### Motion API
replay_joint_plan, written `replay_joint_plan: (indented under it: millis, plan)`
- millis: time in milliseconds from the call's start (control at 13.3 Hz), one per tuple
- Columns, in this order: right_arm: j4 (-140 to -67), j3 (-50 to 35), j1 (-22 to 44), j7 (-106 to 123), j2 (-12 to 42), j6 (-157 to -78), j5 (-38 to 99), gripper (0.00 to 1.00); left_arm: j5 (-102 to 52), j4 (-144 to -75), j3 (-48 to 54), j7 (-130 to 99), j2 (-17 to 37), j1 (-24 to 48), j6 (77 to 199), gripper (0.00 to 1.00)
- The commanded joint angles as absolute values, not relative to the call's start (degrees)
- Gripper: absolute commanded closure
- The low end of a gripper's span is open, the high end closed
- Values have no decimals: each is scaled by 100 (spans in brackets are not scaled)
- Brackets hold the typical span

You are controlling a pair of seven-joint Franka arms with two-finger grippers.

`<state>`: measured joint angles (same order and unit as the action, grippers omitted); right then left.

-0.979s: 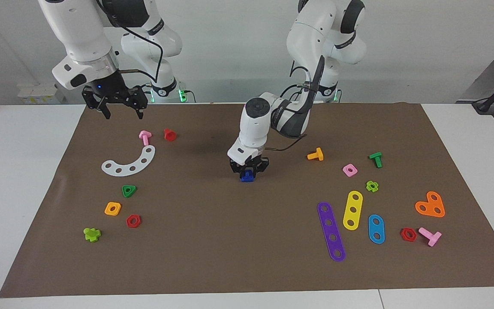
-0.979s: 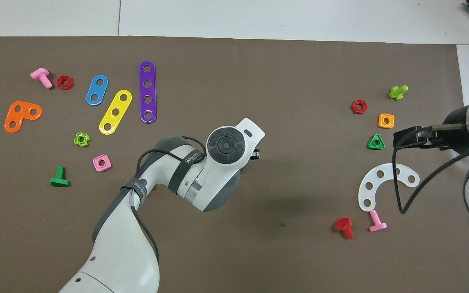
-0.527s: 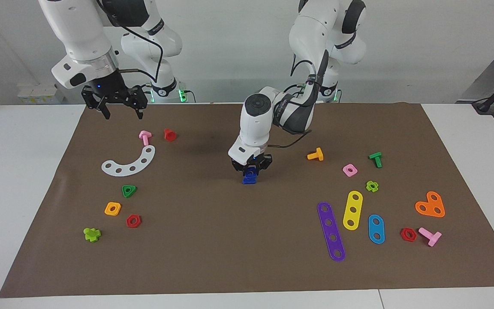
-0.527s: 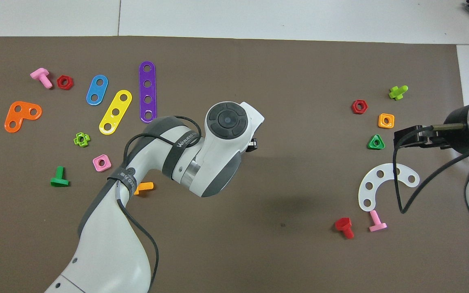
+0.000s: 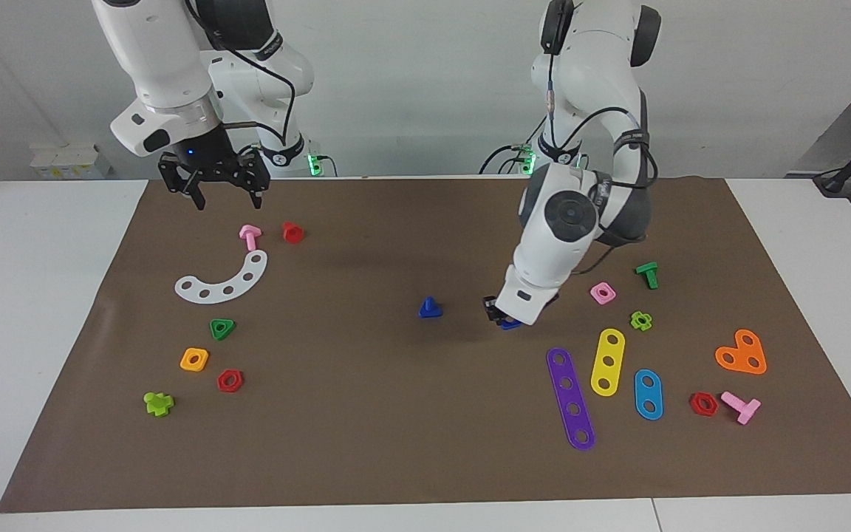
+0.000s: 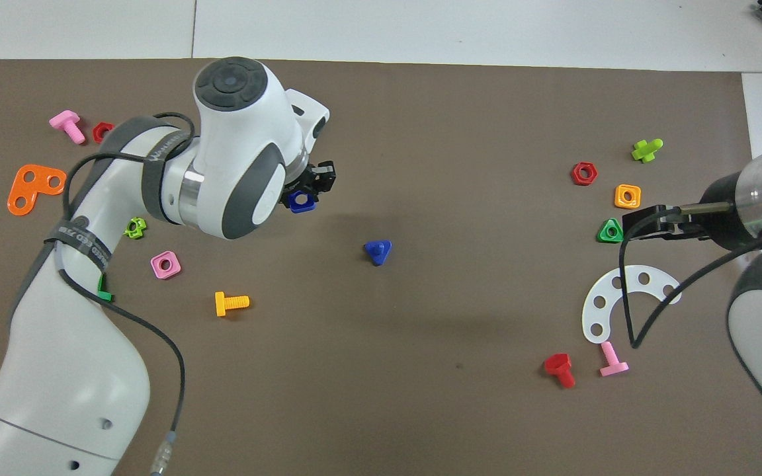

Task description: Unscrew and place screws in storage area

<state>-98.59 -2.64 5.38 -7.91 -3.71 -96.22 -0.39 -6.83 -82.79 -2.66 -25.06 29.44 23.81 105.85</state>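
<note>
The left hand [image 5: 503,316] is pinched tight on the small dark-blue rounded-square plastic nut [image 6: 301,201] with its centre hole, carrying it low over the brown mat [image 5: 411,428], toward the left arm's end of the bench. In the overhead view the nut peeks out just under the black fingers; in the facing view only a sliver of blue shows beneath the wrist.

The matching small dark-blue plastic screw [image 5: 430,308] with the triangular head stands alone near the middle of the mat, head down and shaft pointing up, well apart from the nut.

Just past the left hand lies the long purple plastic strip with four holes [image 5: 570,398], farther from the robots, with the yellow three-hole strip [image 5: 607,361] beside it and the blue two-hole strip [image 5: 648,394] next along. The pink square nut [image 5: 602,293] sits near the left arm's wrist, toward that arm's end of the bench. The orange screw [image 6: 231,303] lies on its side, nearer to the robots than the pink nut.

Over at the other end, the right arm waits: the right hand [image 5: 224,198] hangs with its fingers spread wide, holding nothing, above the mat's edge near the pink screw [image 5: 250,236] and the red screw [image 5: 292,232]. The white curved plastic strip [image 5: 223,279] lies just beside that pink screw, and the green triangular nut [image 5: 221,328] is farther out.
</note>
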Motion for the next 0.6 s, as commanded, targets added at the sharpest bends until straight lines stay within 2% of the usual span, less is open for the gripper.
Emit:
replay_joint_plan:
  millis: [0, 301, 377, 452, 527]
  plan:
    - [-10510, -290, 694, -1098, -562, -10237, 79, 2, -853, -9084, -246, -1419, 2638, 1979, 10547, 100]
    - [-10582, -290, 1176, -1510, -151, -10694, 9, 2, -791, -10062, -272, -914, 2268, 1890, 10774, 100]
    - [-10582, -290, 1291, -1686, 25, -10896, 9, 2, -791, -10098, -272, -905, 2259, 1855, 10854, 60]
    - [-10582, -290, 1414, -1809, 192, -11046, 9, 2, -782, -10081, -272, -827, 2259, 1776, 10846, 1]
    - [-10582, -290, 1572, -1924, 402, -11213, 9, 2, -782, -10020, -272, -696, 2267, 1749, 10802, 0]
